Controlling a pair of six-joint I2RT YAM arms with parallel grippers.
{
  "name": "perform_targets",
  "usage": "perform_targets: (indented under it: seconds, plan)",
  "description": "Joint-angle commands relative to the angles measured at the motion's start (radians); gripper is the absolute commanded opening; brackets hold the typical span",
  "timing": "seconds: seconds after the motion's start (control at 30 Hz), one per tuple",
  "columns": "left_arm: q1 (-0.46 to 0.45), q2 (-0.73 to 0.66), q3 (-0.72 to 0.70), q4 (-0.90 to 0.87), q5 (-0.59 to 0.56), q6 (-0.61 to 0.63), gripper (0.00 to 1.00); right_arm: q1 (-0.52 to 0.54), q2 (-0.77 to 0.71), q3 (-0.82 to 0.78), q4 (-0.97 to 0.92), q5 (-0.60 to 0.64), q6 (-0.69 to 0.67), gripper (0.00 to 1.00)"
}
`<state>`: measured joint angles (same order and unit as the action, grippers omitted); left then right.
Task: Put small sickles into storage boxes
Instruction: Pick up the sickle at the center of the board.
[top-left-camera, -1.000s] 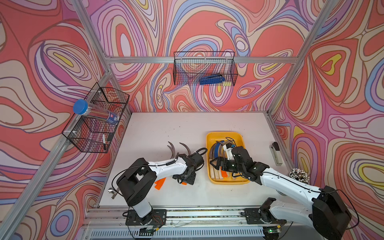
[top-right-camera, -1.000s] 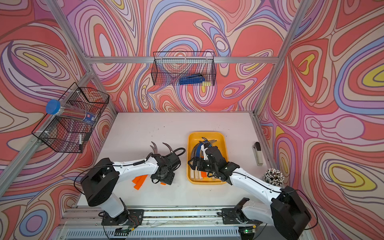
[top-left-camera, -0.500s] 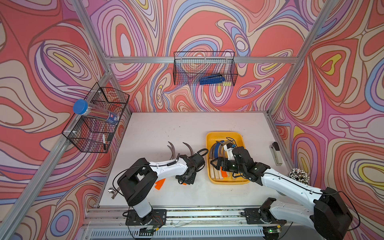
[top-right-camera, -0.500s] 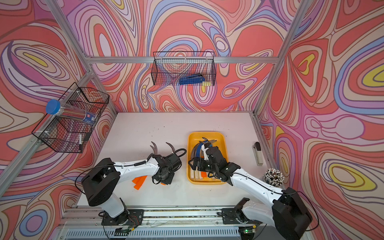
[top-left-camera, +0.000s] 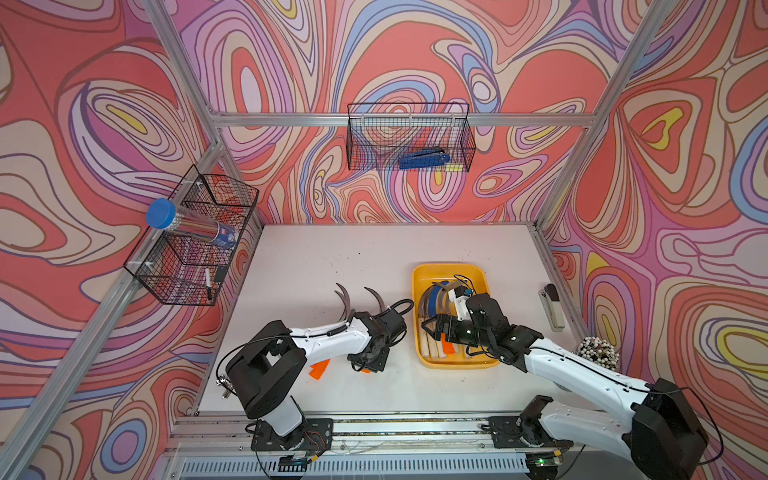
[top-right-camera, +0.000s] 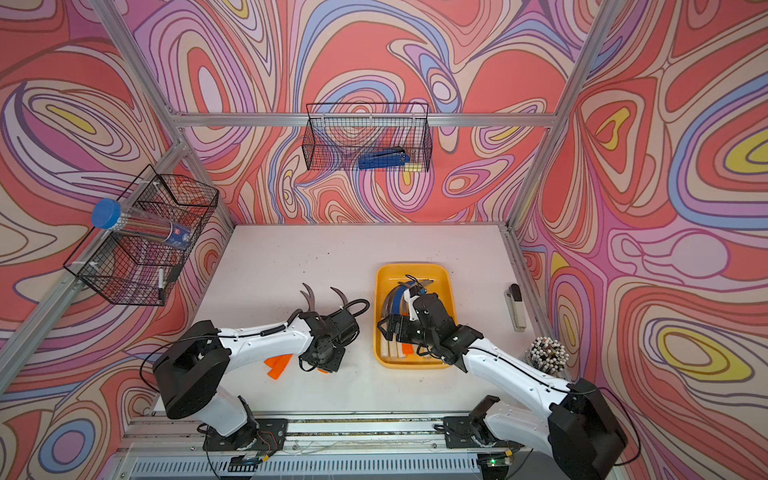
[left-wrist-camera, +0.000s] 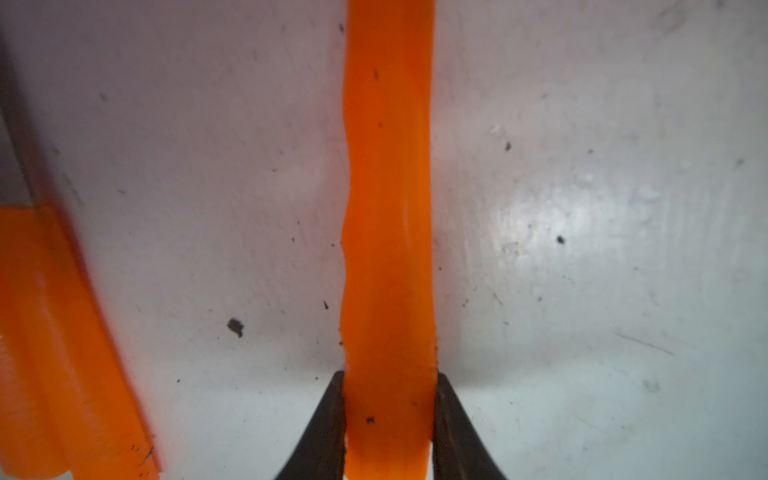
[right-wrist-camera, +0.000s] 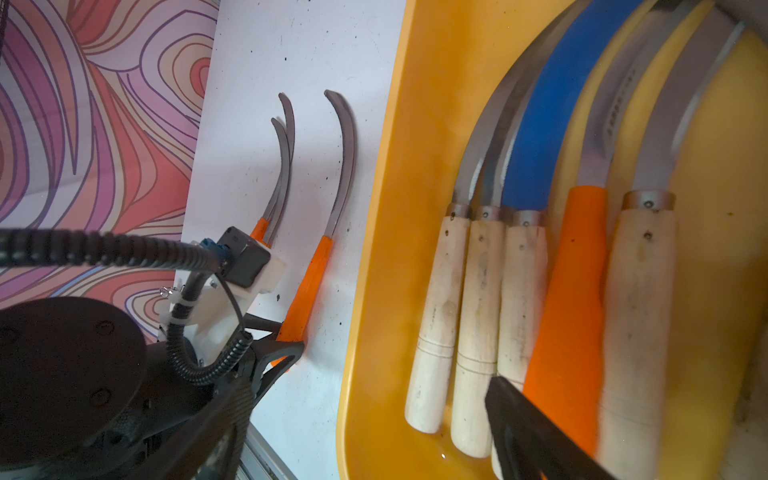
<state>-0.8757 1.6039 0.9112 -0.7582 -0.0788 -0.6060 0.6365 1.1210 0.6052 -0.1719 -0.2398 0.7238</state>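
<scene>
Speckled white tabletop (top-left-camera: 332, 257), left end effector (left-wrist-camera: 389, 376) clamping smooth orange sickle handle (left-wrist-camera: 388, 166) — right end effector (top-left-camera: 438, 330) spread.

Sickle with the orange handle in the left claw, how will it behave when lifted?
Probably stiff: the sickle has a metal blade and a moulded handle. It may swing blade-down, since the left claw pinches near the handle's end. The smooth plastic could slip a little.

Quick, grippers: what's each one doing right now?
Left gripper: closed on an orange sickle handle.
Right gripper: open above the yellow tray, holding nothing.
</scene>
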Motion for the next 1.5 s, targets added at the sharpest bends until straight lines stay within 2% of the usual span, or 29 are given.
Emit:
perform_targets:
  seconds: [0.0, 0.77, 1.47]
  plan:
    - [0.002, -0.052, -0.004, -0.052, -0.001, -0.008, 0.24, 0.006, -0.003, 0.01, 0.003, -0.005, 0.003, 0.91]
    - [0.018, -0.195, 0.058, -0.125, -0.003, -0.003, 0.24, 0.048, 0.065, 0.019, 0.122, -0.018, 0.12, 0.91]
    - [0.065, -0.298, 0.089, -0.141, 0.056, 0.017, 0.24, 0.106, 0.218, 0.087, 0.334, -0.051, 0.272, 0.92]
